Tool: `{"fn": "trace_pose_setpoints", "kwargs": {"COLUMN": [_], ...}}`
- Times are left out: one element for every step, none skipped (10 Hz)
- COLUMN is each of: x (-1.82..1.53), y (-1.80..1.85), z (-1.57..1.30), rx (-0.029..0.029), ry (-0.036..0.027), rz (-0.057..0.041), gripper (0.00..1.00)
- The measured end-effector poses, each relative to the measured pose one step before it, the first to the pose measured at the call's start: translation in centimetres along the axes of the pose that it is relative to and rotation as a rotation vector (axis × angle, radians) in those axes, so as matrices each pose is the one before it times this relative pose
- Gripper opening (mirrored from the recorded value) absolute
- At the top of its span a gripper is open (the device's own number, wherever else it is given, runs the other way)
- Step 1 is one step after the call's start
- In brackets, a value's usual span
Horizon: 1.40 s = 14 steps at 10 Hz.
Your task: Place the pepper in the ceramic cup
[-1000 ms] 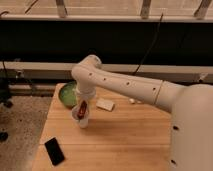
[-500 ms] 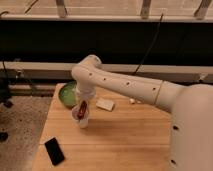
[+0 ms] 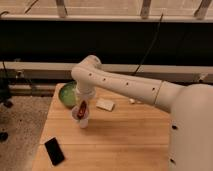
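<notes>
Phone [image 3: 54, 151]: we are seeing a dark phone lying flat near the table's front left corner.
Table [image 3: 125, 140]: we are looking at a wooden top carrying everything here.
Green bowl [image 3: 66, 94]: it is sitting at the back left, partly hidden by the arm.
Gripper [image 3: 82, 111]: we are finding it pointing down just beside the bowl; it is grasping the pepper.
Pepper [image 3: 82, 107]: it is hanging red in the gripper, right over the ceramic cup.
Ceramic cup [image 3: 83, 121]: it is standing white beneath the gripper, its rim partly covered.
Flat pale item [image 3: 105, 104]: it is lying just right of the gripper.
</notes>
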Motion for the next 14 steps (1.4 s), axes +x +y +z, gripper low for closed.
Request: {"fn": "trace_pose_setpoints", "kwargs": {"x": [-0.012, -0.031, -0.192, -0.824, -0.728, -0.367, -0.355, -0.307, -0.124, 0.056, 0.142, 0.104, 0.097, 0.119], "y": [-0.005, 0.064, -0.086, -0.937, -1.288, -0.546, -0.159, -0.116, -0.205, 0.158, 0.317, 0.275, 0.241, 0.185], "z": [0.073, 0.017, -0.113, -0.084, 0.016, -0.03, 0.025, 0.045, 0.052, -0.043, -0.353, -0.314, -0.252, -0.46], "rx": [-0.00016, -0.00489, -0.01407, -0.01446, -0.01188, -0.00341, -0.00458, -0.00238, 0.00315, 0.00109, 0.00704, 0.00452, 0.00253, 0.00427], "ry": [0.00012, 0.00381, 0.01625, 0.01862, 0.01919, 0.00997, 0.00879, 0.0078, 0.00423, 0.00554, 0.00967, 0.00504, 0.00376, 0.00288], "rz": [-0.00076, -0.00401, -0.01634, -0.03473, -0.03327, -0.01722, -0.01583, -0.01422, -0.00801, -0.00018, 0.00119, 0.00286, 0.00282, 0.00327], "gripper": [0.04, 0.13, 0.2, 0.23, 0.21, 0.22, 0.28, 0.4, 0.5, 0.58, 0.71, 0.78, 0.8, 0.8]}}
